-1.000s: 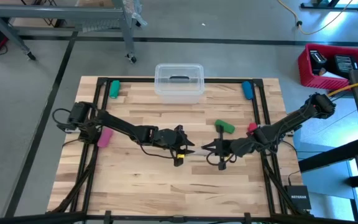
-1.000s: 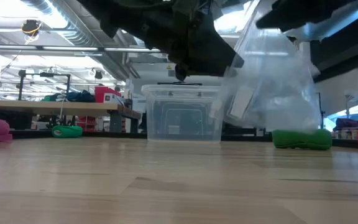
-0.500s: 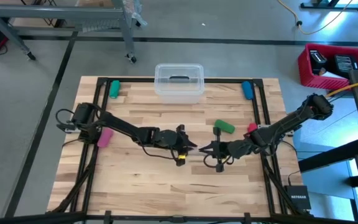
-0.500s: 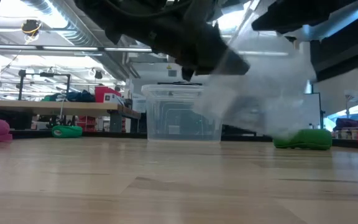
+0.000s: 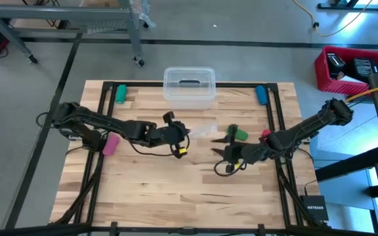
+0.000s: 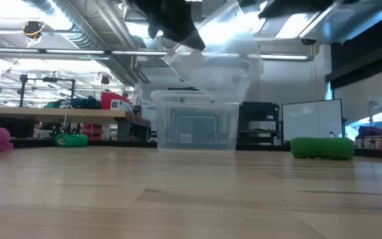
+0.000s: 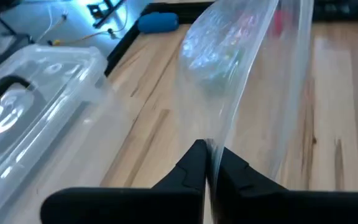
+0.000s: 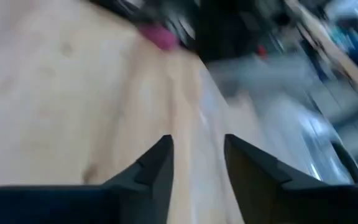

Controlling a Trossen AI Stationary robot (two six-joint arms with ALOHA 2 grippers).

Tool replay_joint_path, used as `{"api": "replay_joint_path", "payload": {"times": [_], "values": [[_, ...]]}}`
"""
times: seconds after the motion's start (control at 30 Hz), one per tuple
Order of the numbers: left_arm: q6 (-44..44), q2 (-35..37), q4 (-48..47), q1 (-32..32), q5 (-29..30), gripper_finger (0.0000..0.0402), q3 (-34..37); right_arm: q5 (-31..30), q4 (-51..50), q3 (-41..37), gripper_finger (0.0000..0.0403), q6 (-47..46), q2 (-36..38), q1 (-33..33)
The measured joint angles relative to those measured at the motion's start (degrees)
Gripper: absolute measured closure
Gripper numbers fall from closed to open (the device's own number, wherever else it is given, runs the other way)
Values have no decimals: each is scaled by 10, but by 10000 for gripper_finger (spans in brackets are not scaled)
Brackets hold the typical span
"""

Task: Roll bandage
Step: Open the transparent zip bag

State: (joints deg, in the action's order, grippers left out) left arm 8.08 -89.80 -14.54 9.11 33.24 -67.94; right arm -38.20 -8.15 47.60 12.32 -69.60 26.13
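Bandage [image 5: 236, 134], bright green, lies bunched on the wooden surface [image 5: 176, 190] at about 3 o'clock from the centre; in the low view [image 6: 322, 147] it rests flat on the boards, touched by neither arm.

Left end effector [image 5: 188, 132] sits just left of centre with its fingers [image 7: 194, 169] pinched together on the edge of a clear plastic bag [image 5: 205, 128]. The bag hangs from that pinch above the boards, and in the low view [image 6: 212, 53] it is in the air in front of the clear lidded box [image 5: 189, 86], which stands at 12 o'clock on the far edge.

Right end effector [image 5: 220, 153] is at about 4 o'clock from the centre, just near-side of the bandage and apart from it. Its fingers [image 8: 157, 167] stand partly apart with nothing between them, only bare boards showing through the gap.

A green cylinder [image 5: 120, 94] lies at the 11 o'clock corner, a blue cylinder [image 5: 260, 94] at the 1 o'clock corner. A pink roll [image 5: 111, 144] lies at 9 o'clock beside the left arm, and a small red thing [image 5: 266, 135] lies at 3 o'clock, beyond the bandage, next to the right arm. A red crate [image 5: 350, 68] stands on the floor off the surface at 2 o'clock.
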Motion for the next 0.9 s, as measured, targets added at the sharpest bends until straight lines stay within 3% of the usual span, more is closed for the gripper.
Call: {"api": "replay_joint_path", "payload": {"times": [0.17, 0.4, 0.67, 0.9], "values": [[39, -22, 4, -14, 2, 400, 0, 115, 129, 1, 236, 164, -44, -7], [42, -48, 20, -7, -13, 401, 1, 44, 252, 1, 233, 391, -131, -41], [38, -45, 14, 7, -15, 398, 1, -2, 231, 7, 233, 408, -188, -91], [39, -49, -2, 6, -18, 399, 1, 22, 235, 46, 233, 409, -188, -89]]}}
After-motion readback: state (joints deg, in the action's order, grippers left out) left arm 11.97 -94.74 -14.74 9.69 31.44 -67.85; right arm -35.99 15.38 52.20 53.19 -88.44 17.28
